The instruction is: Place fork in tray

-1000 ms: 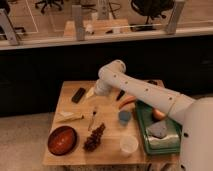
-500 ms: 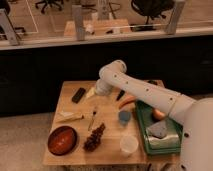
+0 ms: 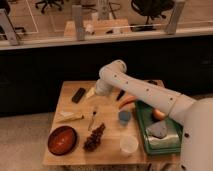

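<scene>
Behind the wooden table runs a dark wall with a glass partition above it, and office chairs stand beyond the glass. The white arm reaches in from the lower right, bends at its elbow and drops toward the table's far left part, where the pincer hangs well above the wood, open and holding nothing.

Just to the left of the pincer lies a black rectangular block. Just to its right lies the black knife-like utensil, and a little farther that way an orange carrot-shaped piece.

Toward the camera from the pincer, the fork lies flat on the bare wood, apart from the pincer and outside the tray. Left of the fork rests the pale yellowish stick. Nearer still are the brown pinecone-like cluster and, to its left, the red-brown bowl.

Right of the fork stands a small blue cup, with a white cup nearer the front edge. Farthest from the pincer, at the right end, sits the dark-green tray, holding a grey lump and a round orange thing.

Compared with the earlier views, nothing has shifted: the arm keeps the same pose, the pincer hangs at the same spot, and the fork lies where it lay.
</scene>
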Controlling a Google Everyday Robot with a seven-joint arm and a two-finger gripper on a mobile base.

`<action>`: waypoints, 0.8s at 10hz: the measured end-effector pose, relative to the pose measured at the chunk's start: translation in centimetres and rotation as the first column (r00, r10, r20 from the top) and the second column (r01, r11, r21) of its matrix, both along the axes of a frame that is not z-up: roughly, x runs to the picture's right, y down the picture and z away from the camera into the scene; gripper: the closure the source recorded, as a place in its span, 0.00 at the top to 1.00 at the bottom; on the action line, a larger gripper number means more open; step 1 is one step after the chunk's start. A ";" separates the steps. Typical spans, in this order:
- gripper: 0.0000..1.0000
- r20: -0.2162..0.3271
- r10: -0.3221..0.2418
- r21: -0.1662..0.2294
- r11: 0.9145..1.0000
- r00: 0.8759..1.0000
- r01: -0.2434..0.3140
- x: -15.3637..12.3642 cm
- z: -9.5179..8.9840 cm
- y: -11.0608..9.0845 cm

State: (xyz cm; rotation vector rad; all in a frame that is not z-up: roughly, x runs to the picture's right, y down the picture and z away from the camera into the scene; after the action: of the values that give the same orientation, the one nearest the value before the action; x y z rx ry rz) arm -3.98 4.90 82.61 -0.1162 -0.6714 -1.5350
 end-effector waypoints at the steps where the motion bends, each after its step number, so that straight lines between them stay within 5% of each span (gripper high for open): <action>1: 0.80 0.001 -0.001 0.001 1.000 1.000 0.001 -0.1 0.0 -0.1; 5: 0.80 -0.002 -0.012 0.019 1.000 1.000 0.012 -0.5 -0.6 -0.5; 8: 0.80 -0.055 -0.037 0.044 0.998 0.998 0.039 -0.5 -0.7 -0.7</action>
State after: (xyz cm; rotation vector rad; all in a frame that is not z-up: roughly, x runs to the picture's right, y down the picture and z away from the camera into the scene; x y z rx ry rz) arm -4.50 4.22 81.94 -0.1369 -0.5947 -1.5772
